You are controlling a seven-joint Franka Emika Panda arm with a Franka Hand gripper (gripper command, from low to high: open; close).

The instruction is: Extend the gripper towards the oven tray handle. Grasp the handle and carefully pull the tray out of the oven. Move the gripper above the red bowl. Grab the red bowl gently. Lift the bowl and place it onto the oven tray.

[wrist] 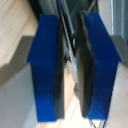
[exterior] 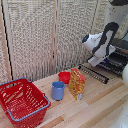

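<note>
End effector (wrist: 70, 70): my pads sat nearly together on the tray's thin bar.
Tray (exterior: 94, 73): protruded from oven (exterior: 118, 59).
Red bowl (exterior: 64, 77): on tabletop (exterior: 95, 107).

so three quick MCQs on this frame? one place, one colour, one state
1. The tray is:
A. carrying the bowl
B. sticking out of the oven, bare
C. lying on the floor

2. The red bowl sits:
A. on the tray
B. in the oven
C. on the table, just beyond the blue cup

3. The end effector has fingers coloured:
A. blue
B. green
C. white

Key:
1 B, the exterior view shows bare bars jutting from the oven.
2 C, it rests on wood behind the cup.
3 A, both show blue in the wrist view.
</note>
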